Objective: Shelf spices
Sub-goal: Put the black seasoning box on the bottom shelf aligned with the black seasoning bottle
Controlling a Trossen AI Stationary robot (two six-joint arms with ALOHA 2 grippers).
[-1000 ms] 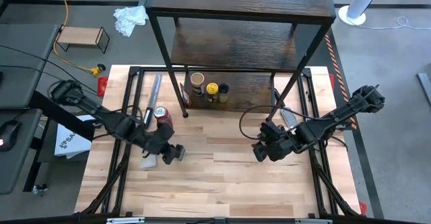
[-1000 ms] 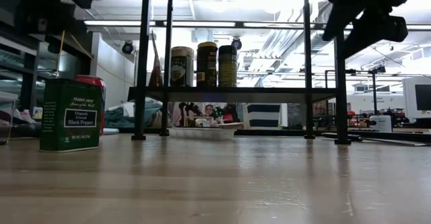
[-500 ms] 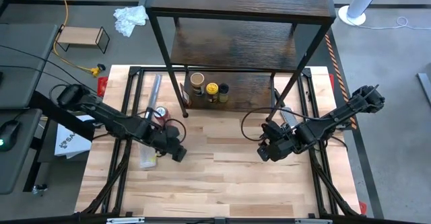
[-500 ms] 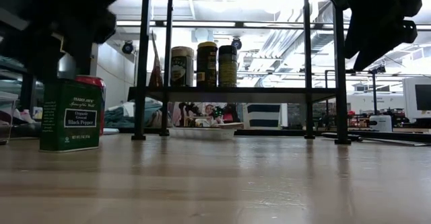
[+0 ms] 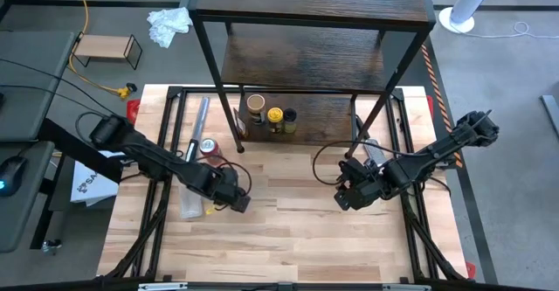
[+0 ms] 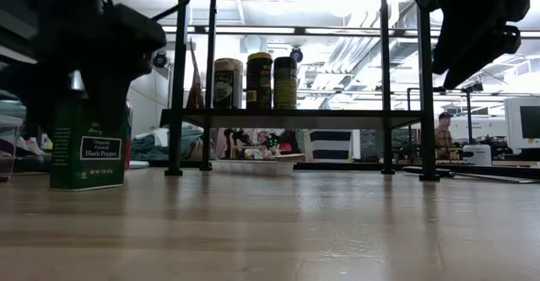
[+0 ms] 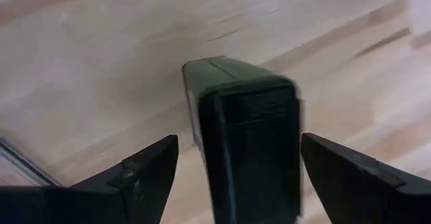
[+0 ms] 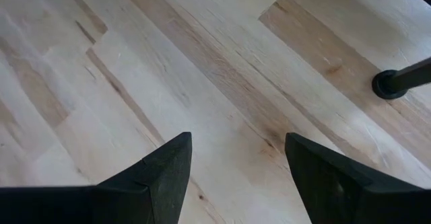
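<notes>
Hovering over the green pepper tin (image 7: 246,133), the left gripper (image 7: 236,177) has its fingers spread wide, one each side of the tin, not touching. Tin stands upright on the tabletop (image 5: 297,230), left side, w/ the red can (image 5: 208,147) just beyond it. Three jars (image 5: 271,114) sit on the shelf (image 5: 314,59) bottom board, far side. Right gripper (image 8: 236,177) also spread, empty, above bare tabletop at right.
</notes>
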